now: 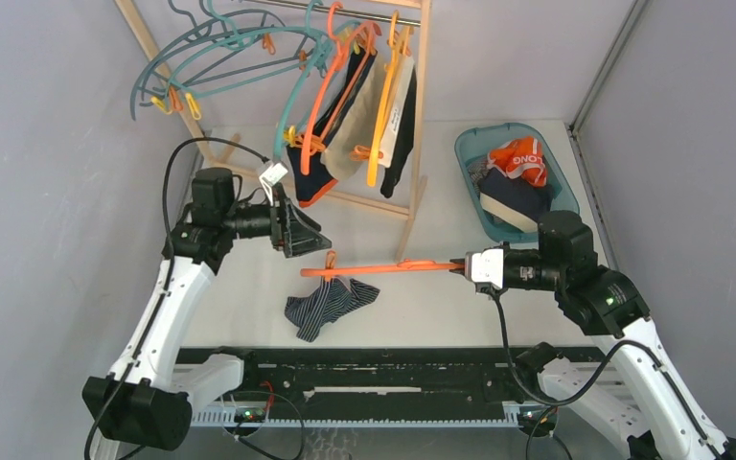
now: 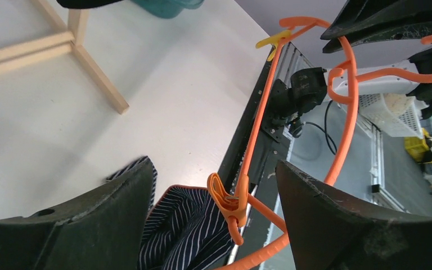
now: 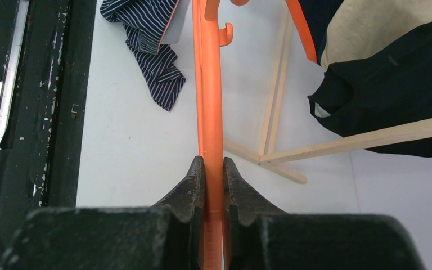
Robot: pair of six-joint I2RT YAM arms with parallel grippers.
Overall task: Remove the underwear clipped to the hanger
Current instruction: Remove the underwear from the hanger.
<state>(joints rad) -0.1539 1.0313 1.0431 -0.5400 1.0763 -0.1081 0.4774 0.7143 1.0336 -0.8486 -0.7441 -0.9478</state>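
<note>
My right fingers [image 1: 462,266] are closed on one end of the orange hanger [image 1: 383,269] and hold it level, with its long axis pointing toward my left arm. The striped briefs [image 1: 329,305] hang from the orange clip [image 2: 229,199] at the hanger's other end and sag onto the surface [image 1: 422,321]. My left fingers [image 1: 305,238] stand wide just behind that end, so they are the nearer ones.

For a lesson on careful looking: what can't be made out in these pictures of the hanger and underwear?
Top view: just how the clip holds the striped underwear; too small.
Left wrist view: part of that underwear, behind the left gripper.
Right wrist view: the far end of the hanger, cut by the top edge.
Top view: clothes low in the basket, covered by others.
</note>
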